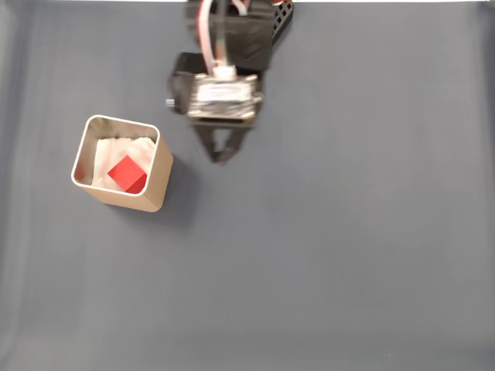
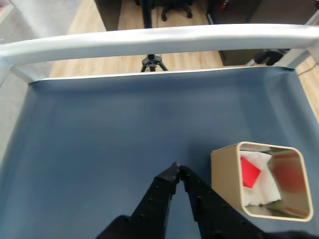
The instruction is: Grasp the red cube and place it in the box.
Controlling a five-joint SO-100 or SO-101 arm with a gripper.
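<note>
Red cube [image 1: 128, 173] lies inside the box [image 1: 161, 176]; end effector [image 2: 176, 170] closed, empty.

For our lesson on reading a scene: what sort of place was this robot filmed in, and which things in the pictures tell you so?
Probably an office or lab room: the wrist view shows a wooden floor, a wheeled office chair base and a camera tripod beyond the blue-grey mat that carries the box.
</note>
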